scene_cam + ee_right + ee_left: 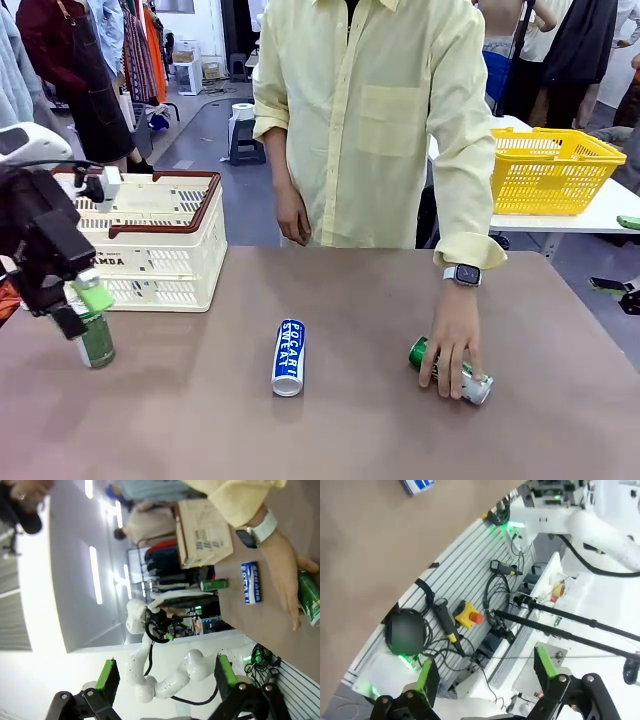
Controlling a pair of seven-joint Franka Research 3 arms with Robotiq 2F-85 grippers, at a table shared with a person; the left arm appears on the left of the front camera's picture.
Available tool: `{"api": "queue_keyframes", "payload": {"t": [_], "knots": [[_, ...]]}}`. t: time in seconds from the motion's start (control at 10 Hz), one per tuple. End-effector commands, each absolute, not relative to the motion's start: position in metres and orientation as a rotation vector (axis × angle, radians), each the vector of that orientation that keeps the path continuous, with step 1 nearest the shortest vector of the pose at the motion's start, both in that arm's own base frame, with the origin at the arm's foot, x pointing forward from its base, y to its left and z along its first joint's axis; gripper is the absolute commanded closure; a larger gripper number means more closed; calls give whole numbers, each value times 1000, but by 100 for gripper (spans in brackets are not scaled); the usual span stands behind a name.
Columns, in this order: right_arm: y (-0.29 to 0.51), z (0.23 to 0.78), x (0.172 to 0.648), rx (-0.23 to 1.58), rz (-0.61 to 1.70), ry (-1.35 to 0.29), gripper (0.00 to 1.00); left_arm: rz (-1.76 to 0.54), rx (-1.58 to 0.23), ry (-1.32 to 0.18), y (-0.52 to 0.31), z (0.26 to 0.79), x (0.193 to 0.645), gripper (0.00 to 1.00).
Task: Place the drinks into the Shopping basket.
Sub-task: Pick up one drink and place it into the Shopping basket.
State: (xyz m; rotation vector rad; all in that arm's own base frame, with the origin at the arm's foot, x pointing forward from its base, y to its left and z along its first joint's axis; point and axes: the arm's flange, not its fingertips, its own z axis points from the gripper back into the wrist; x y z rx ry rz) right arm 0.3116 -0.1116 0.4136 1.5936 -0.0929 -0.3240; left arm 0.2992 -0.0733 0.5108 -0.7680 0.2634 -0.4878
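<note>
A blue drink can lettered "POCARI SWEAT" lies on its side mid-table; its end also shows in the left wrist view. One green can stands upright at the left, just below my left gripper. That gripper is open and holds nothing. Another green can lies at the right under the person's hand. The cream Shopping basket with its dark red rim stands at the back left. My right gripper is open and empty, well away from the cans.
A yellow mesh basket sits on a white table behind, at the right. The person in a pale yellow shirt stands at the far edge. Below the table's near edge lie cables and a yellow stop button.
</note>
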Motion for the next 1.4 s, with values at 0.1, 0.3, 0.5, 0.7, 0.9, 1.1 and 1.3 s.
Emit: {"api": "queue_keyframes", "payload": {"t": [0.1, 0.3, 0.5, 0.7, 0.9, 1.1, 1.3], "knots": [[-112, 419, 312, 1612, -328, -92, 0, -397, -584, 290, -174, 503, 345, 0], [-112, 419, 312, 1612, -328, -92, 0, -388, -469, 326, -228, 493, 359, 0], [-112, 419, 312, 1612, -328, -92, 0, -343, -354, 371, -262, 471, 371, 0], [-112, 419, 312, 1612, -328, -92, 0, -298, -435, 327, -224, 482, 368, 0], [-112, 419, 312, 1612, -328, -92, 0, -146, -561, 203, -141, 501, 343, 0], [-112, 419, 312, 1612, -328, -92, 0, -54, -630, 163, -104, 496, 322, 0], [-112, 419, 312, 1612, -328, -92, 0, -16, -657, 141, -91, 492, 315, 0]]}}
